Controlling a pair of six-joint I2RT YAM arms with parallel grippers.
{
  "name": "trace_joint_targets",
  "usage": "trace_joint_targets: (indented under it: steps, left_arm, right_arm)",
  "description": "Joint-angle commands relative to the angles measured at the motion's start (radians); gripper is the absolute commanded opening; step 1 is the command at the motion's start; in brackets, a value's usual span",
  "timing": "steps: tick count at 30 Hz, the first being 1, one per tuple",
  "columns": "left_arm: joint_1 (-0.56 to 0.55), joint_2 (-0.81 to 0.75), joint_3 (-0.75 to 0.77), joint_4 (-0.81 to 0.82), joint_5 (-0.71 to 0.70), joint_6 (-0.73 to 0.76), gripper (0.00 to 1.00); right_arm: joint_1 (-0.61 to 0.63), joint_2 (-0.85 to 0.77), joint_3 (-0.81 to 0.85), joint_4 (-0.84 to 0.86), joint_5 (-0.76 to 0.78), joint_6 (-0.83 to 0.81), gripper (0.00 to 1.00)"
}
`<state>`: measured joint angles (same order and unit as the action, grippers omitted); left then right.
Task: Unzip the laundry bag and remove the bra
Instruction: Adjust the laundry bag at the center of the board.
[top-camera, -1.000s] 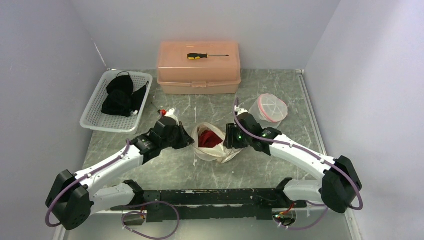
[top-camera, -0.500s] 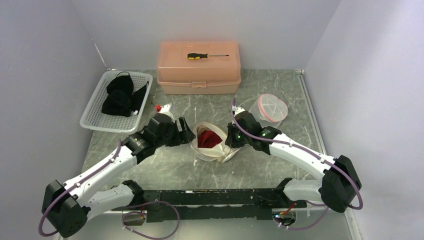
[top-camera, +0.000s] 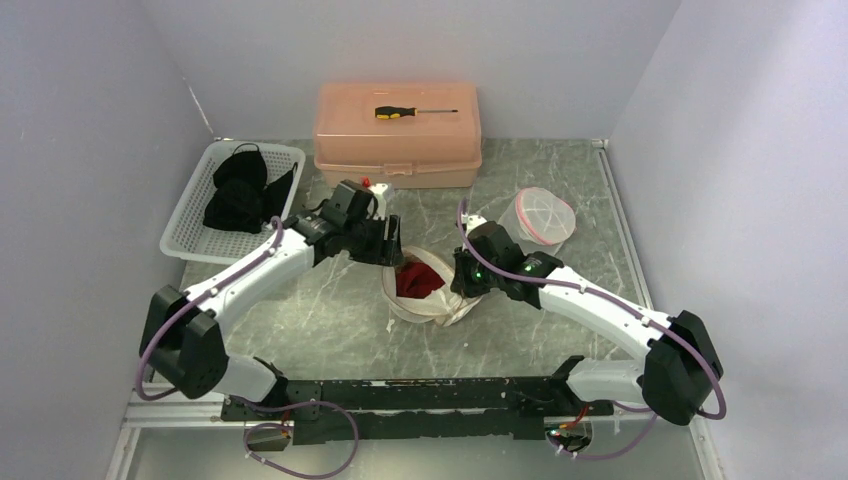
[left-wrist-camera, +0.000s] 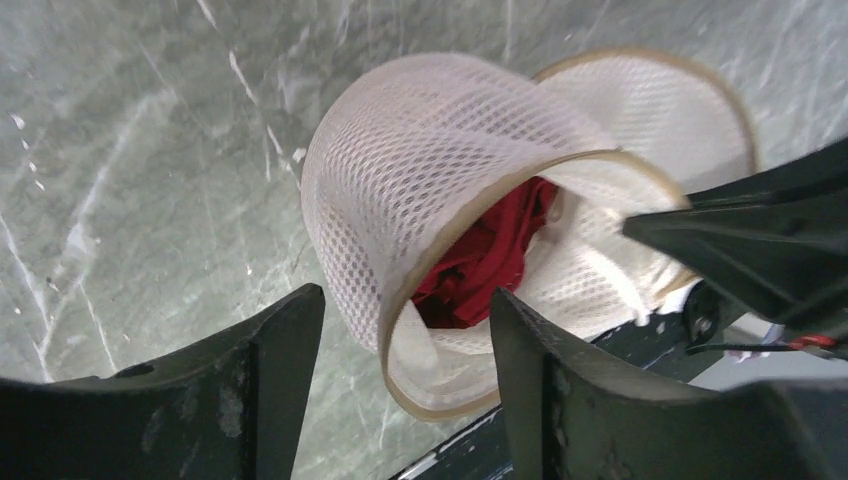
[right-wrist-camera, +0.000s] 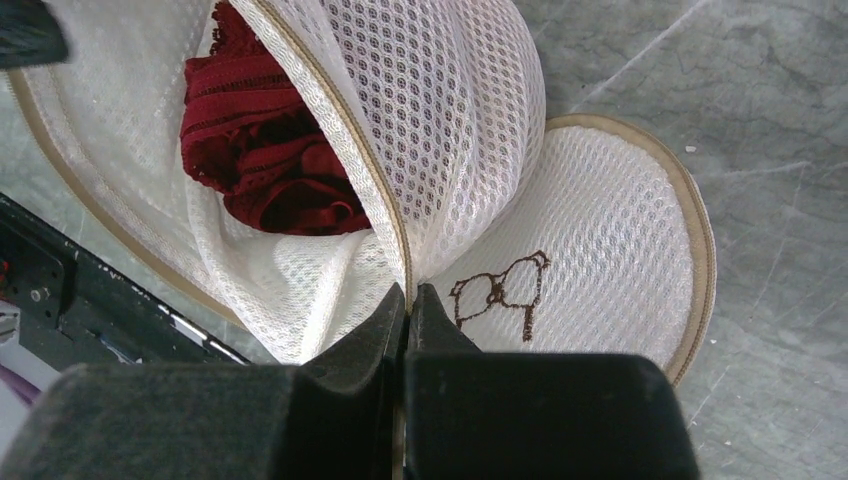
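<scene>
The white mesh laundry bag (top-camera: 430, 300) lies unzipped at mid-table, its mouth gaping upward. The red bra (top-camera: 418, 278) is bunched inside it. My left gripper (top-camera: 388, 246) hovers open just above the bag's far-left rim; in the left wrist view its fingers (left-wrist-camera: 405, 300) straddle the tan rim, with the bag (left-wrist-camera: 420, 150) and bra (left-wrist-camera: 480, 260) below and nothing held. My right gripper (top-camera: 462, 280) is shut on the bag's right rim; its tips (right-wrist-camera: 405, 292) pinch the tan edge where the mesh wall (right-wrist-camera: 450, 130) meets the round lid (right-wrist-camera: 600, 230). The bra (right-wrist-camera: 260, 150) shows through the opening.
A white basket (top-camera: 180, 238) of black clothes stands at the back left. A pink toolbox (top-camera: 397, 135) with a screwdriver (top-camera: 412, 111) on top sits against the back wall. A second mesh bag with a pink rim (top-camera: 543, 215) stands right of centre.
My left gripper opened and swung from the bag's left side up to its far-left rim. My right gripper closed on the bag's right rim and has stayed there.
</scene>
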<state>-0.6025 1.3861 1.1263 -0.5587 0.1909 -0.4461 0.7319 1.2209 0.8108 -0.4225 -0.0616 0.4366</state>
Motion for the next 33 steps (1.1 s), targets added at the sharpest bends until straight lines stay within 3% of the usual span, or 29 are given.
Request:
trace_joint_targets:
  steps: [1, 4, 5, 6, 12, 20, 26, 33]
  left_arm:
    - [0.002, 0.039, 0.040, -0.074, 0.022, 0.050, 0.61]
    - [0.003, 0.046, 0.026, -0.066, -0.002, 0.030, 0.35]
    - [0.003, 0.051, 0.023, -0.062, -0.006, 0.016, 0.11]
    - [0.003, 0.055, 0.029, -0.067, -0.003, 0.009, 0.04]
    - [0.003, -0.050, 0.049, -0.034, -0.016, -0.082, 0.03]
    - [-0.008, -0.234, 0.041, 0.009, -0.049, -0.247, 0.03]
    - [-0.028, -0.322, -0.131, 0.070, -0.182, -0.334, 0.03]
    - [-0.031, -0.315, -0.341, 0.172, -0.172, -0.415, 0.03]
  right_arm:
    - [-0.002, -0.026, 0.065, -0.029, -0.007, -0.032, 0.00]
    - [-0.003, -0.033, 0.092, -0.054, 0.008, -0.038, 0.00]
    - [-0.003, -0.031, 0.107, -0.072, 0.018, -0.041, 0.00]
    - [-0.002, -0.027, 0.127, -0.085, 0.027, -0.044, 0.00]
    - [-0.003, -0.012, 0.293, -0.175, 0.077, -0.067, 0.04]
    - [-0.003, -0.001, 0.489, -0.218, 0.142, -0.076, 0.00]
    - [-0.003, 0.060, 0.339, -0.136, 0.158, -0.035, 0.01]
    - [-0.002, 0.073, 0.185, -0.035, 0.158, 0.021, 0.02]
